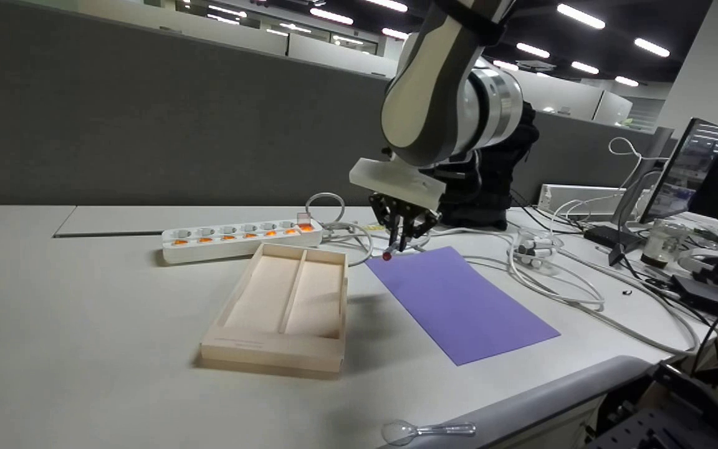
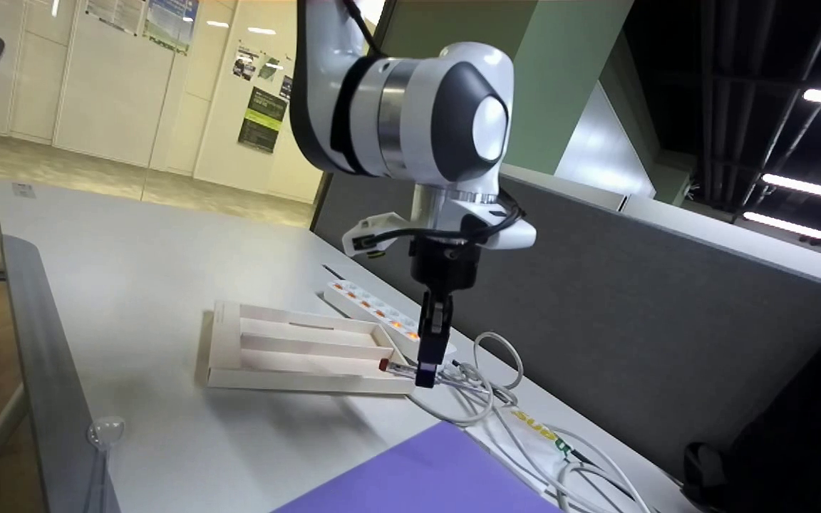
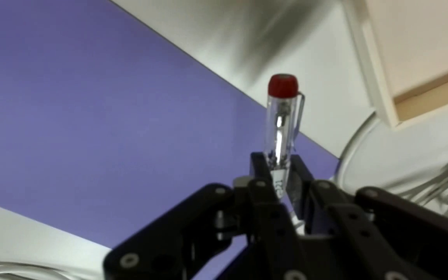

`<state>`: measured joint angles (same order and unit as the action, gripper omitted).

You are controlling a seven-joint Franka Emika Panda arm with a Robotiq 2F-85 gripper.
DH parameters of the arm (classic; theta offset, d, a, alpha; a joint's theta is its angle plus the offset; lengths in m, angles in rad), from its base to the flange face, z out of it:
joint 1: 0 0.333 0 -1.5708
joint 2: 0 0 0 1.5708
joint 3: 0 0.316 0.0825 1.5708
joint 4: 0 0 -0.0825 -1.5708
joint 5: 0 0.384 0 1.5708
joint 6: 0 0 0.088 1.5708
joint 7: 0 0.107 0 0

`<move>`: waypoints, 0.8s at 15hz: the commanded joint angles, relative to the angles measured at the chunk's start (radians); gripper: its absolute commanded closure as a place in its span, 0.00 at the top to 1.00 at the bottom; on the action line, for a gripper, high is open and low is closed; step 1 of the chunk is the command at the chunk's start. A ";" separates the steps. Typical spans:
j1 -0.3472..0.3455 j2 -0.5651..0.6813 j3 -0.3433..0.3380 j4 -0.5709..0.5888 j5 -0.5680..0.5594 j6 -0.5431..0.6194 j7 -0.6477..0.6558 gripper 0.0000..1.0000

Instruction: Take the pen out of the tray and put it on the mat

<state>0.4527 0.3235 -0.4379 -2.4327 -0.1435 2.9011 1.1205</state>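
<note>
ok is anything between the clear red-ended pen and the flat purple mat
Nothing visible. The clear, red-ended pen hangs in the black fingers, with only air visible between it and the flat purple rectangular mat. The thin white cables lie beside the mat, not across it.

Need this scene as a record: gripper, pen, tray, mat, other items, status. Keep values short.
gripper: closed on the pen
pen: clear barrel, red end, held in the air
tray: pale wood, middle divider, two long compartments
mat: purple, on the table, apart from the tray
other: white power strip, behind the tray in an exterior view
status: pen out, not yet on the mat
</note>
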 commanded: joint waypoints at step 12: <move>-0.186 0.095 0.064 -0.060 0.094 0.047 0.030 0.04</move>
<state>0.2894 0.3934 -0.3935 -2.4944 -0.0803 2.9265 1.1360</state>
